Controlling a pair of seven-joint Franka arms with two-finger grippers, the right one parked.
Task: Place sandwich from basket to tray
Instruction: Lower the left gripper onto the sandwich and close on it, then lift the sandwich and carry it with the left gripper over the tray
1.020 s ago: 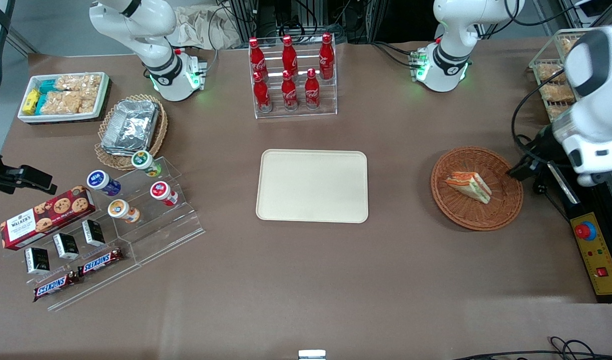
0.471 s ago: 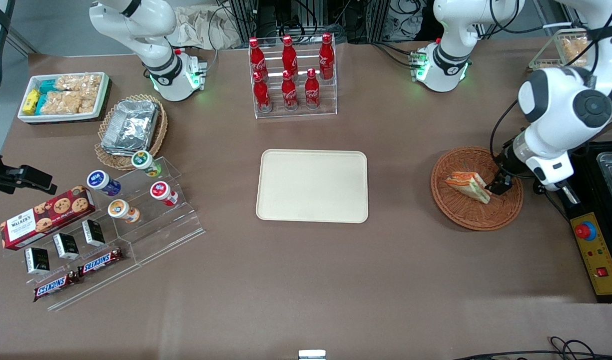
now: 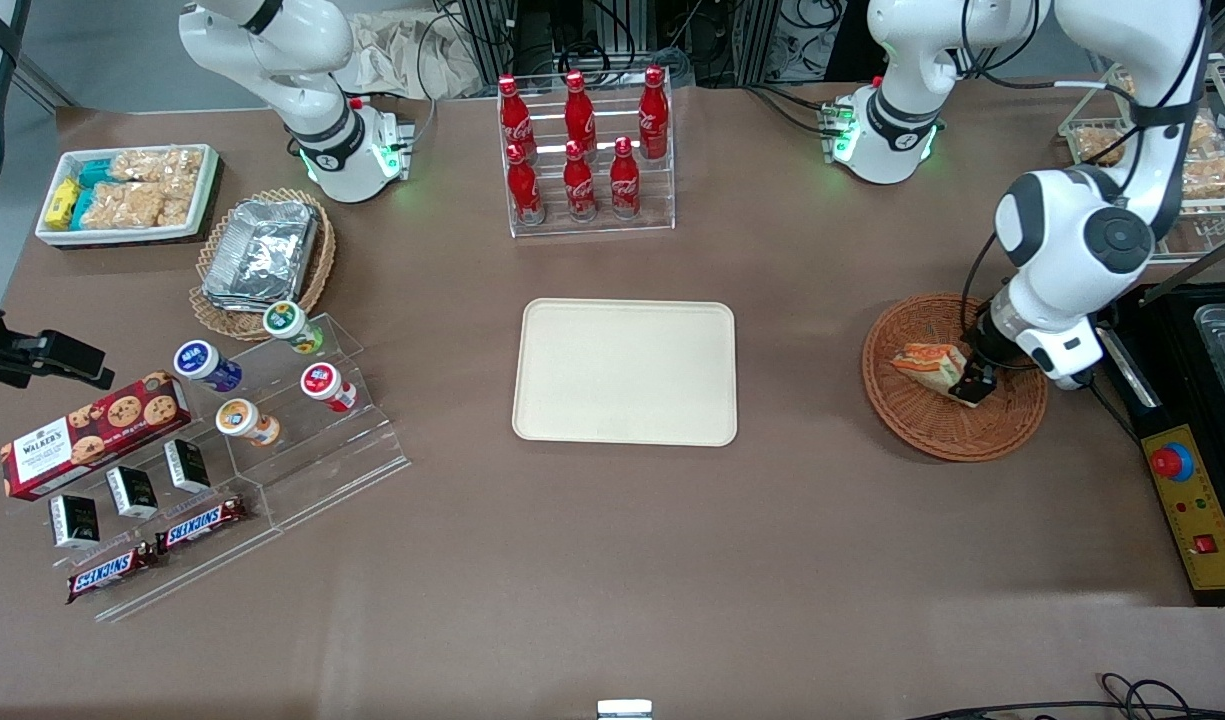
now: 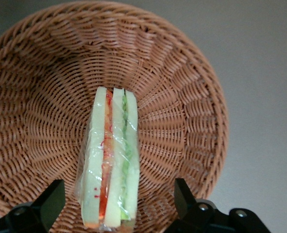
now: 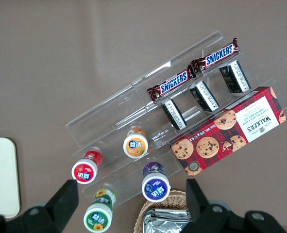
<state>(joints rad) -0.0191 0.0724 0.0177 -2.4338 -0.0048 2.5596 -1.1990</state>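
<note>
The sandwich (image 3: 927,363), a plastic-wrapped wedge of white bread with orange-red and green layers, lies in the round reddish-brown wicker basket (image 3: 917,425) toward the working arm's end of the table. In the left wrist view the sandwich (image 4: 111,160) stands on edge in the basket (image 4: 182,87). My left gripper (image 3: 972,385) is above the basket, over the sandwich's end. It is open, with one finger (image 4: 51,201) on each side of the sandwich and a gap on both sides (image 4: 118,204). The cream-beige tray (image 3: 625,371) lies flat at the table's middle.
A clear rack of red cola bottles (image 3: 584,150) stands farther from the front camera than the tray. A black and yellow control box (image 3: 1197,505) lies beside the basket at the table's edge. Acrylic steps with yogurt cups (image 3: 272,380) and snack bars lie toward the parked arm's end.
My left arm has come down toward the basket. The gripper now hovers above the sandwich's end. The sandwich and tray have not moved.
</note>
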